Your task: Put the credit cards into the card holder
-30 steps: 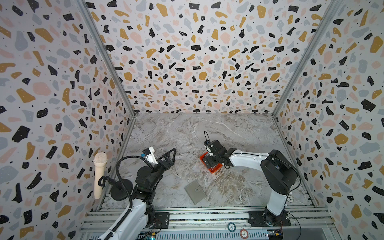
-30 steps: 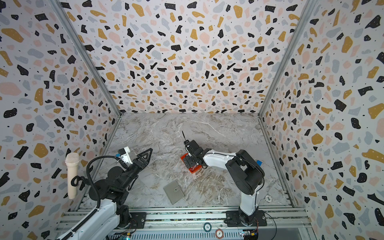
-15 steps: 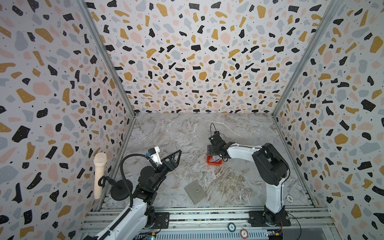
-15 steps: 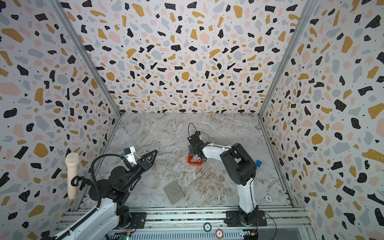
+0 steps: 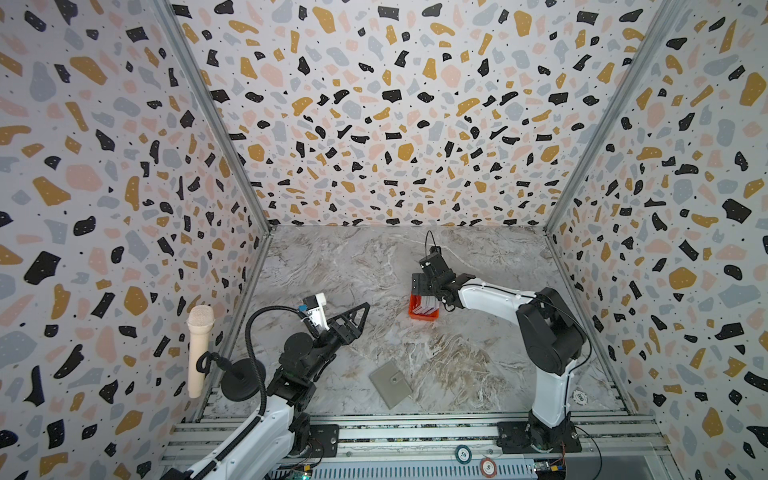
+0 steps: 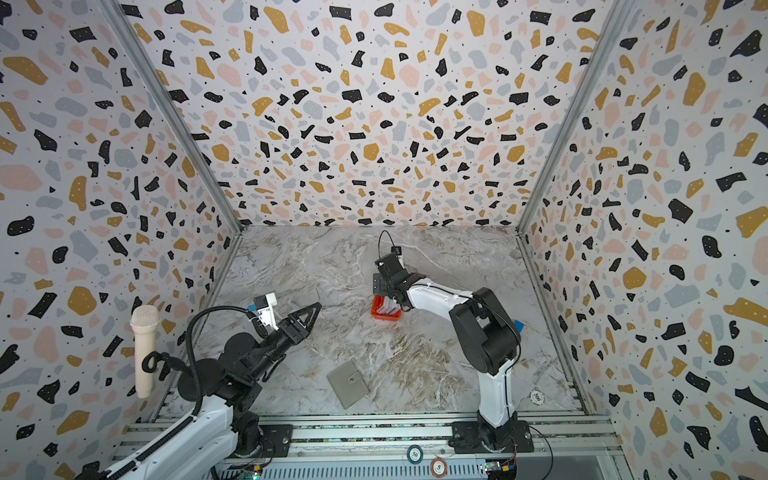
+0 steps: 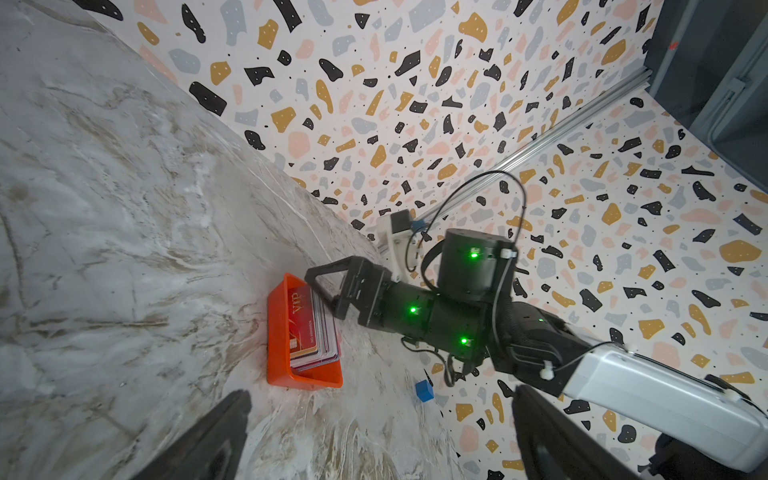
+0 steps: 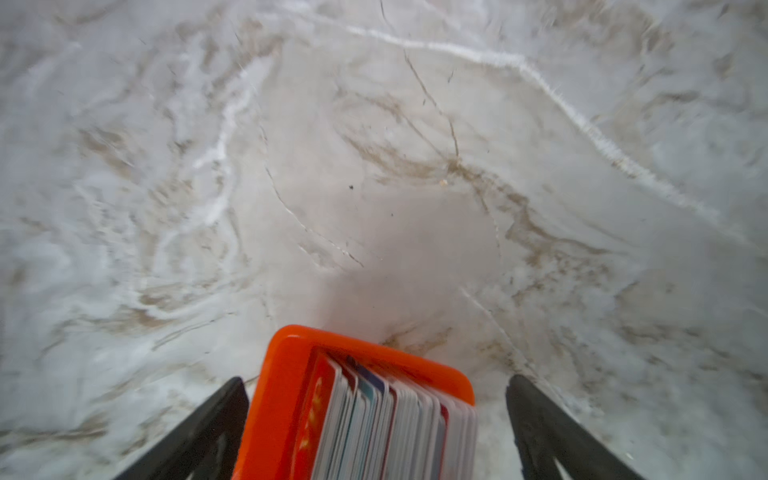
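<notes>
The credit cards (image 7: pixel 312 328) stand on edge as a stack in a small orange tray (image 7: pixel 277 332), a red "VIP" card at the front. Both top views show the credit cards (image 5: pixel 427 304) (image 6: pixel 389 305) mid-table, right of centre. My right gripper (image 8: pixel 374 382) is open, one finger on each side of the tray and cards (image 8: pixel 395 428), and reaches down at them (image 5: pixel 424 289) (image 6: pixel 384 286) (image 7: pixel 322 286). The card holder (image 5: pixel 390 383) (image 6: pixel 348 382), grey and folded shut, lies near the front edge. My left gripper (image 7: pixel 380 399) is open and empty, hovering left of the tray (image 5: pixel 358 318) (image 6: pixel 311 316).
A beige microphone (image 5: pixel 199 349) stands on a stand at the left wall. A white poker chip (image 5: pixel 579 397) lies at the front right by the right arm's base, and two chips (image 5: pixel 463 454) sit on the front rail. A blue cube (image 7: pixel 424 390) sits by the right wall.
The right arm turned its wrist and reached farther back, and the orange tray shifted slightly that way with it. The left gripper edged to the right, still open.
</notes>
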`<action>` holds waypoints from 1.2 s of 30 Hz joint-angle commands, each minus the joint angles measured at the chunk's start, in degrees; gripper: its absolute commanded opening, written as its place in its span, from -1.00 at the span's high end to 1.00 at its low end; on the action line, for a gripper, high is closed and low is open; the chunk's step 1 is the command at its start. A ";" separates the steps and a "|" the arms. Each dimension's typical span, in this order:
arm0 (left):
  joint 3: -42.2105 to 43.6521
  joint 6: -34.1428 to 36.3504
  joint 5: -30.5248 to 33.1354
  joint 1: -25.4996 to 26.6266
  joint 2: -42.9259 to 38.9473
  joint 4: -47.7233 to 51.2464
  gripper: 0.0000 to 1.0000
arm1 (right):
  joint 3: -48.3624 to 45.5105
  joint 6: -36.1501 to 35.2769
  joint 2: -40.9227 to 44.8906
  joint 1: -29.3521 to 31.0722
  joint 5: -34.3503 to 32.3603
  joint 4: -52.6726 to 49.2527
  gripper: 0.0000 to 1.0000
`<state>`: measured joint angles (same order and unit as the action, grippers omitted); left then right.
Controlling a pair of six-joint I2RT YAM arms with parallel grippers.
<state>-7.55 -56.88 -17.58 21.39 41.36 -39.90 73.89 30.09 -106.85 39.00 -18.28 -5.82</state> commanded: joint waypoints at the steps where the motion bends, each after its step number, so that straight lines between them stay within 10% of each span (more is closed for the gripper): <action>1: -2.87 2.33 -0.86 0.97 -0.66 0.17 -1.00 | -3.03 -1.99 8.61 2.04 -1.94 0.90 -0.94; 14: -0.89 3.61 -1.18 1.57 -4.67 4.76 -1.00 | -27.89 -0.87 31.89 6.00 12.69 -0.19 -0.39; 20: -0.32 4.00 -0.11 1.64 -5.25 6.25 -1.00 | -31.36 1.15 27.42 6.91 19.45 3.10 0.04; 36: 1.09 3.36 0.85 1.66 -6.08 6.84 -1.00 | -23.37 1.84 11.65 4.86 15.60 8.77 0.06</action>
<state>-7.09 -54.00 -16.91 22.70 35.75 -31.59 48.05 32.05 -93.78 45.15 -0.60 1.72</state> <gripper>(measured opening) 0.999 0.470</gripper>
